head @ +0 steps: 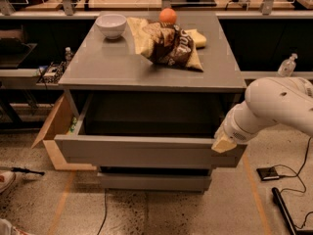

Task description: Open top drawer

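The top drawer (142, 152) is a wide grey handleless drawer under the grey cabinet top (122, 67). It stands pulled well out toward me, its dark interior open to view. My gripper (223, 143) is at the right end of the drawer front, its tan fingertip resting against the panel's top right corner. The white arm reaches in from the right. A narrower grey drawer front (154, 181) shows below, closed.
On the cabinet top sit a white bowl (111, 24), an orange (167, 15), chip bags (166, 45) and a yellow sponge (198, 37). A cardboard box (56, 131) stands at the cabinet's left. A water bottle (287, 65) and floor cables (288, 199) are on the right.
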`<state>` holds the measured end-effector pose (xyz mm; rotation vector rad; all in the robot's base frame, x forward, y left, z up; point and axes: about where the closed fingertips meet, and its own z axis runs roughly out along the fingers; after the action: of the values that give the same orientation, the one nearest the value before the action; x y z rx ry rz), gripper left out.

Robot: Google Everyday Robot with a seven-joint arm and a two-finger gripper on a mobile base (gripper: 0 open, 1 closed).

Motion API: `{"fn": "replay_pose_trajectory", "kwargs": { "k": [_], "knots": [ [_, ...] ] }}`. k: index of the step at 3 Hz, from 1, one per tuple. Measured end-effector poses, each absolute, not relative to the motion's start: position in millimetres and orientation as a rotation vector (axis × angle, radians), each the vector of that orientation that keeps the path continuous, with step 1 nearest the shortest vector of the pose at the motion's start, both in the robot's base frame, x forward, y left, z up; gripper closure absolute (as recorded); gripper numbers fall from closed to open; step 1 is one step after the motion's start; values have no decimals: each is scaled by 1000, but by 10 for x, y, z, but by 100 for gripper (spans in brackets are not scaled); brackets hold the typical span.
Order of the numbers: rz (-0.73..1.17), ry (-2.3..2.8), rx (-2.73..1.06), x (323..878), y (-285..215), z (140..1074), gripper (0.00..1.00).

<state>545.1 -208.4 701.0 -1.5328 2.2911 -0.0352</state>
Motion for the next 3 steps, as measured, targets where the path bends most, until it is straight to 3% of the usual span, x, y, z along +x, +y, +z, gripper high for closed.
{"fn": "replay_pose_trajectory", "kwargs": {
  "k": [3],
  "knots": [
    [-33,2364,-1478,5161,-2120,7041,100]
  ]
}}
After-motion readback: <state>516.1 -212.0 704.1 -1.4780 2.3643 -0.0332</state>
